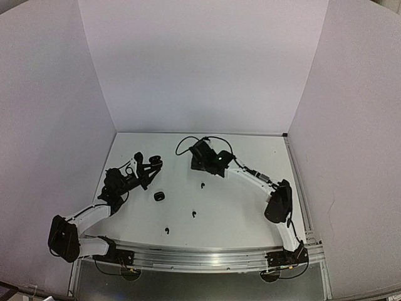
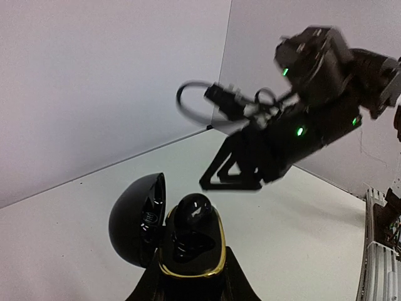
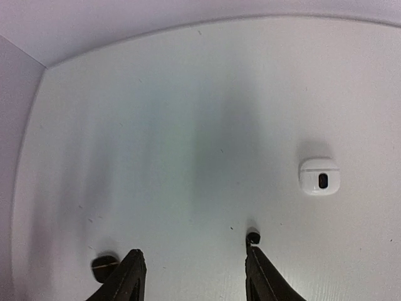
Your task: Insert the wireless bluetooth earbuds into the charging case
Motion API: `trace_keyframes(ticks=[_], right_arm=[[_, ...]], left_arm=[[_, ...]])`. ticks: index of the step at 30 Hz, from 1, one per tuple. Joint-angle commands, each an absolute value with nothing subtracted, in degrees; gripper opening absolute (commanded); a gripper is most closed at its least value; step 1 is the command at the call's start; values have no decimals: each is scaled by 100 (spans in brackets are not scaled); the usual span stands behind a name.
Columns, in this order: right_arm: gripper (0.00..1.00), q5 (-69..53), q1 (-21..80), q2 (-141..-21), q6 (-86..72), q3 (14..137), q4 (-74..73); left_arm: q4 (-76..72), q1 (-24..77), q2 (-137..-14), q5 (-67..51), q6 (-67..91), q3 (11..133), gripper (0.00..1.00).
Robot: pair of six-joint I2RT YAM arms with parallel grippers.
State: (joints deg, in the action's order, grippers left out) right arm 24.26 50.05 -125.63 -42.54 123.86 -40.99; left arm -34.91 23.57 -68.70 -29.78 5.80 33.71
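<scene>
Clamped in the left gripper (image 2: pixel 190 288), an open black case (image 2: pixel 188 248) appears to hold a seated earbud (image 2: pixel 194 210). The right gripper (image 3: pixel 193 254) hangs released and empty, with a loose black earbud (image 3: pixel 252 237) by its fingertip at five o'clock. Closing off-centre could flick that tiny piece away. A white case (image 3: pixel 319 176) lies at three o'clock.

The right gripper (image 3: pixel 193 254) is seen high over the white table (image 3: pixel 188 125), its jaws held apart with nothing gripped between them. A tiny black earbud (image 3: pixel 252 237) is seen right at one fingertip. A white case (image 3: pixel 319 177) is set farther off, and a small dark rounded object (image 3: pixel 104 266) lies beside the other finger.
</scene>
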Motion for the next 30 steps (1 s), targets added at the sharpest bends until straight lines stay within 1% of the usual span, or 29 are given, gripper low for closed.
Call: trace_keyframes(ticks=[1, 5, 11, 23, 30], right_arm=[[50, 2120, 4951, -13432, -4345, 12938, -4980], [48, 2115, 4921, -13964, -4120, 13282, -5081], [37, 1978, 4823, -14412, -4075, 13312, -5105], [34, 1811, 4736, -14869, -4117, 13318, -5163], [28, 1779, 4738, -14870, -4099, 13150, -5228]], left_arm=[[-3405, 2364, -6668, -2961, 496, 3516, 0], [-3321, 2365, -6631, -2993, 501, 3527, 0], [-3278, 2364, -6609, -2998, 510, 3539, 0], [-3273, 2364, -6628, -3046, 513, 3574, 0], [-3266, 2365, -6636, -3052, 519, 3577, 0]])
